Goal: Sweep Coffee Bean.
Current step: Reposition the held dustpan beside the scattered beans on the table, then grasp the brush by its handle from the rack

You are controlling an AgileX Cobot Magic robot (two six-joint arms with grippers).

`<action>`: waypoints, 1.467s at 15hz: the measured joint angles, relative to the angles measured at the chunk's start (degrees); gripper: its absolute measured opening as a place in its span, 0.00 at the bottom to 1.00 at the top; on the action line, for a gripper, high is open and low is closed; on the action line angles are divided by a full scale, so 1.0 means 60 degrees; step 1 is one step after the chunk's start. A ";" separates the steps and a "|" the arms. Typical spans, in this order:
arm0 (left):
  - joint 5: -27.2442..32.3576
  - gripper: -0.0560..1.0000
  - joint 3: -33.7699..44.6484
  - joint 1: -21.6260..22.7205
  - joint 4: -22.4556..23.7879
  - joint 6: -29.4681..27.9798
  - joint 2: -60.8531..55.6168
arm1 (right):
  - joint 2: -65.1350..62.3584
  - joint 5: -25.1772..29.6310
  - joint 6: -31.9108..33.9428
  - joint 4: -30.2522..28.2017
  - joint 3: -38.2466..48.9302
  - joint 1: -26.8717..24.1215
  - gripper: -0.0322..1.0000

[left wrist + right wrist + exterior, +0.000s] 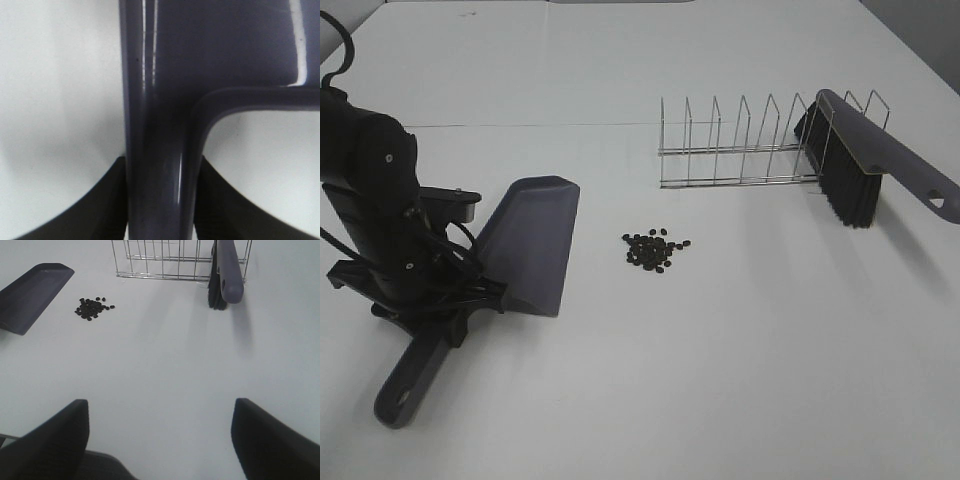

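My left gripper [160,205] is pinched on the handle of the dustpan [535,240], whose lip is turned toward the coffee bean [656,251] pile lying near it, so the pile can be pushed in. My right gripper [160,440] is spread and empty, well apart from the brush [860,170] propped in the wire rack [735,150]. I judge fetching that brush comes next.

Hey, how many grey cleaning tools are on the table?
2: the dustpan at left, handle in the left pincer; the brush propped in the wire rack at right.
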 joint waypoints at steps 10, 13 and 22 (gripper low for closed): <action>0.0974 0.36 0.0181 0.0000 0.0248 0.0010 -0.1366 | 0.0000 0.0000 0.0010 -0.0153 0.0000 0.0000 0.71; 0.0984 0.36 0.0181 0.0000 0.0248 0.0010 -0.1366 | 0.0372 0.0000 0.0029 -0.0191 0.0000 0.0000 0.71; 0.0964 0.36 0.0181 0.0000 0.0248 0.0019 -0.1366 | 0.8222 -0.0802 0.1203 -0.0220 -0.3629 0.0000 0.91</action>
